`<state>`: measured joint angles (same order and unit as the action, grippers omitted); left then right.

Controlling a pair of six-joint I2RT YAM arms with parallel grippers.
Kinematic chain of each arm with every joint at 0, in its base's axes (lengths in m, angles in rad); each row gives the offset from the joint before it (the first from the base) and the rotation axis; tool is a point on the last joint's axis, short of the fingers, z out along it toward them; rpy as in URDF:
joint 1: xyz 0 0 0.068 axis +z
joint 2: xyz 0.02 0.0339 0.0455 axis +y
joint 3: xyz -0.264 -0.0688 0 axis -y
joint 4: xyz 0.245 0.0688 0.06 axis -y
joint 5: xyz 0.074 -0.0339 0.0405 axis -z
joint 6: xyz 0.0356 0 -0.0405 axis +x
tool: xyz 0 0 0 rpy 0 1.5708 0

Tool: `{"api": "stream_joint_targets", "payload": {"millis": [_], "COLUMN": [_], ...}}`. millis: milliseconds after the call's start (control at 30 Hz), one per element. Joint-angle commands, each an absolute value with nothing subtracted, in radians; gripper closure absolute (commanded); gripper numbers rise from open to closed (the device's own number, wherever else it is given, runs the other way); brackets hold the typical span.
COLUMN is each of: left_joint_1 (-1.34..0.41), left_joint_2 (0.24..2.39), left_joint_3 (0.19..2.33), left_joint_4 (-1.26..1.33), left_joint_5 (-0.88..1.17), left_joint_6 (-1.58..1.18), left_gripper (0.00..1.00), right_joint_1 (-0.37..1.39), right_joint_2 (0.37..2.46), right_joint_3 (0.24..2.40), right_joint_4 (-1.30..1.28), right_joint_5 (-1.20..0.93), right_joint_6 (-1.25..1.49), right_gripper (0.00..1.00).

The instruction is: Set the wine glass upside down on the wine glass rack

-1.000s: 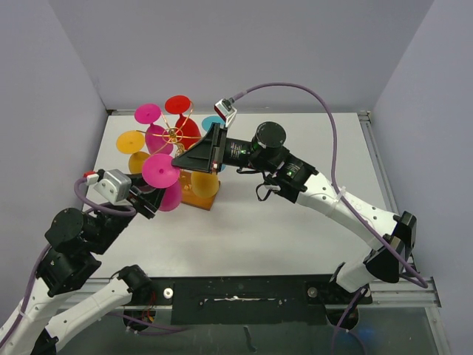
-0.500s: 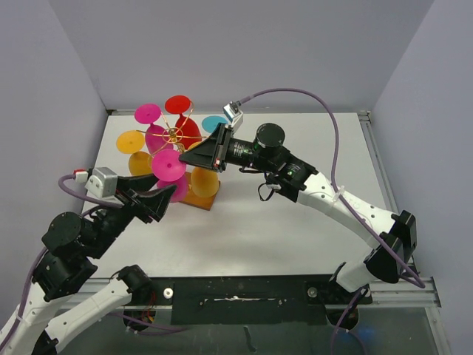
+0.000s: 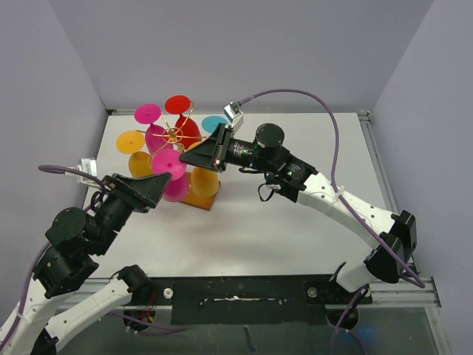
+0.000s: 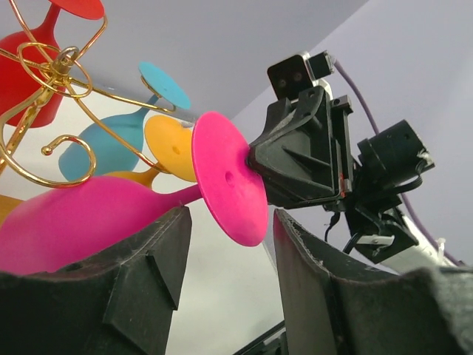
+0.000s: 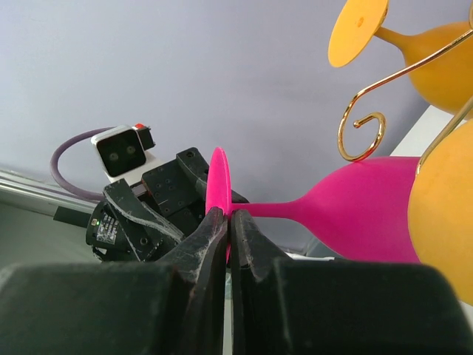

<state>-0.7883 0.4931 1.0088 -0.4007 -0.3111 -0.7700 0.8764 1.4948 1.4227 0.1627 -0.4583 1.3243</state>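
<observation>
The wine glass rack (image 3: pixel 174 134) is gold wire on a wooden base (image 3: pixel 198 200), with several coloured glasses hung upside down. A magenta wine glass (image 3: pixel 168 164) lies tilted at the rack's near side, its bowl under a spiral arm (image 5: pixel 361 133). My right gripper (image 3: pixel 186 157) is shut on the edge of its round foot (image 5: pixel 219 177). My left gripper (image 3: pixel 157 185) is open and empty just near-left of the bowl. In the left wrist view the foot (image 4: pixel 229 188) sits above the gap between my open fingers (image 4: pixel 174 248). I cannot tell whether the stem rests on the wire.
Red (image 3: pixel 177 104), pink (image 3: pixel 148 113), yellow (image 3: pixel 130 140), teal (image 3: pixel 214 123) and orange (image 3: pixel 205 181) glasses hang round the rack. Grey walls stand at the left, back and right. The white tabletop (image 3: pixel 295 229) stretches right of the rack.
My left gripper has let go of the magenta bowl, wrist turned. The right gripper, still shut on the foot, shifted the glass slightly toward the rack.
</observation>
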Motion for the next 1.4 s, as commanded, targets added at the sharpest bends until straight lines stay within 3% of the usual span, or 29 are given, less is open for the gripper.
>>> {"api": "stream_joint_targets", "payload": {"millis": [0, 200, 400, 500, 633, 900, 1000, 1367], "left_joint_1": [-0.787, -0.787, -0.787, -0.787, -0.787, -0.787, -0.787, -0.787], "left_joint_2": [0.488, 0.489, 0.519, 0.525, 0.536, 0.562, 0.566, 0.558], "left_joint_3": [1.036, 1.035, 1.042, 1.032, 1.029, 1.032, 1.03, 0.979], "left_joint_4": [-0.339, -0.344, -0.339, -0.327, -0.319, -0.3, -0.308, -0.271], "left_joint_5": [-0.365, -0.422, -0.445, -0.459, -0.465, -0.492, -0.512, -0.61], "left_joint_6": [-0.891, -0.925, -0.934, -0.94, -0.951, -1.019, -1.053, -1.166], "left_gripper": [0.55, 0.68, 0.93, 1.0, 1.0, 1.0, 1.0, 1.0], "right_joint_1": [0.87, 0.865, 0.862, 0.861, 0.858, 0.838, 0.833, 0.808], "right_joint_2": [1.456, 1.452, 1.451, 1.447, 1.443, 1.425, 1.417, 1.371], "right_joint_3": [1.425, 1.419, 1.411, 1.405, 1.402, 1.385, 1.377, 1.342], "right_joint_4": [0.221, 0.221, 0.225, 0.233, 0.237, 0.235, 0.227, 0.194], "right_joint_5": [-0.439, -0.445, -0.455, -0.457, -0.463, -0.461, -0.455, -0.416], "right_joint_6": [1.325, 1.325, 1.331, 1.336, 1.336, 1.339, 1.339, 1.324], "right_gripper": [1.0, 1.0, 1.0, 1.0, 0.99, 0.57, 0.47, 0.42]}}
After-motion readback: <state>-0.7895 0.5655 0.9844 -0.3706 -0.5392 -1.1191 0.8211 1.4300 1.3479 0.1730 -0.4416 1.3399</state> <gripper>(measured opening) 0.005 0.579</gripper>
